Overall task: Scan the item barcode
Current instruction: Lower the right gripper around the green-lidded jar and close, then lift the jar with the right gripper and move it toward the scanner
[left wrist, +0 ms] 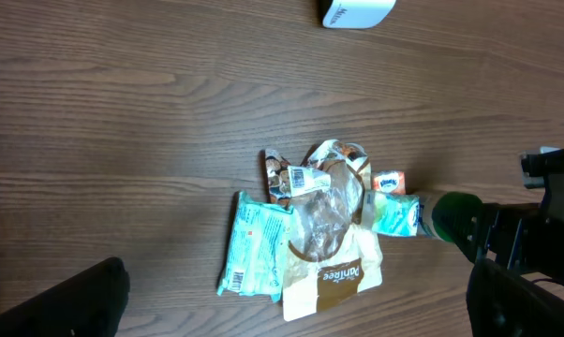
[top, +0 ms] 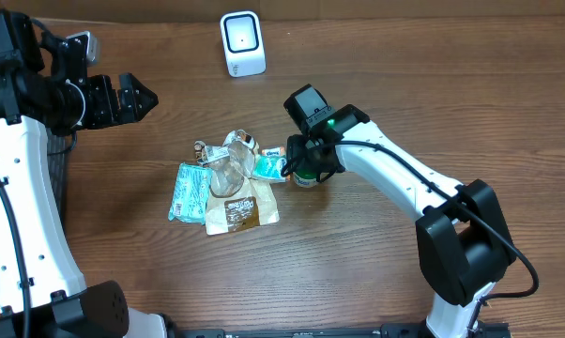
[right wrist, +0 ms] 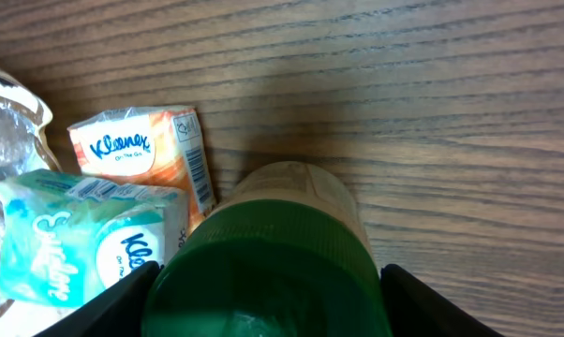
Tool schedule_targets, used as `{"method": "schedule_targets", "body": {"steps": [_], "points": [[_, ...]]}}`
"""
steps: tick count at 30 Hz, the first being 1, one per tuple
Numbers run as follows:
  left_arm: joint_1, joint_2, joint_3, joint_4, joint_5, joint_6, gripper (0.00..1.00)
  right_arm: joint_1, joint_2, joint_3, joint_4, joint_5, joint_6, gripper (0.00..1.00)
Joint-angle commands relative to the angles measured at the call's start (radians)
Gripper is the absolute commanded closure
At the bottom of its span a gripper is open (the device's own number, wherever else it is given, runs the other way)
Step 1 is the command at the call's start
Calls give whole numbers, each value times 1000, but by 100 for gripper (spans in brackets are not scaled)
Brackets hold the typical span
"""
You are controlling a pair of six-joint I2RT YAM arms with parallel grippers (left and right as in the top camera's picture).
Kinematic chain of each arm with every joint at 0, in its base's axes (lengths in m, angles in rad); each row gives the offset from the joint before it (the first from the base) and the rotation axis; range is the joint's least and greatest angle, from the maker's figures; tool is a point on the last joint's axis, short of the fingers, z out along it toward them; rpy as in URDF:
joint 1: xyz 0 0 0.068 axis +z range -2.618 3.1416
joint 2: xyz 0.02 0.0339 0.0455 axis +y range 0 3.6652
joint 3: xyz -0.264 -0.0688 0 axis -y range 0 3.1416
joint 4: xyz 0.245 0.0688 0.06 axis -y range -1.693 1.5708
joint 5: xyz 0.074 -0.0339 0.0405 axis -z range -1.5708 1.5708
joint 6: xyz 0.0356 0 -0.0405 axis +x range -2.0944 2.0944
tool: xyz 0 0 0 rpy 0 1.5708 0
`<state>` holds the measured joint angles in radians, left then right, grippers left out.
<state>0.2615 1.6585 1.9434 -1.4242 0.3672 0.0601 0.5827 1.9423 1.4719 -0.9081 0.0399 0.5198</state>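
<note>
Wooden surface (top: 433,84) seen from above, both arms in view as I drive them. Left end effector (top: 142,97): jaws spread wide, empty, hanging well apart from every object. Right end effector (top: 306,171): lowered over an upright bottle (right wrist: 296,192), its fingers (right wrist: 95,304) standing either side of the green cap (right wrist: 263,271), so near it that I cannot tell whether they press or merely flank. Just beside this end effector, on the side toward the other arm, lies the pile (top: 228,192) of crumpled packets. Well beyond it, toward the far edge, stands the white scanner (top: 242,43). Nearest the bottle are a teal tissue pack (right wrist: 95,234) and an orange tissue pack (right wrist: 141,150), the latter showing a printed barcode (right wrist: 200,178). Progress, as I judge it: early. The bottle appears to be the chosen item, reached but not lifted; securing it, carrying it to the scanner and presenting its code remain. Hidden: the bottle's own barcode, covered by the cap in the wrist view and by the arm from above.
</note>
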Motion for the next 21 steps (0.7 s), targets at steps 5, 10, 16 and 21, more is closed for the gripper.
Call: {"method": "schedule_targets", "body": {"steps": [5,10,16,21], "points": [[-7,-11,5,0,14,23,0,5,5,20,5,23,-84,46],[-7,-11,5,0,14,23,0,4,3,28,-14,22,-168,46],[-7,-11,5,0,14,23,1,-11,-11,80,-86,22,-369,47],[-7,-11,5,0,14,23,0,-46,-31,89,-127,23,-612,47]]}}
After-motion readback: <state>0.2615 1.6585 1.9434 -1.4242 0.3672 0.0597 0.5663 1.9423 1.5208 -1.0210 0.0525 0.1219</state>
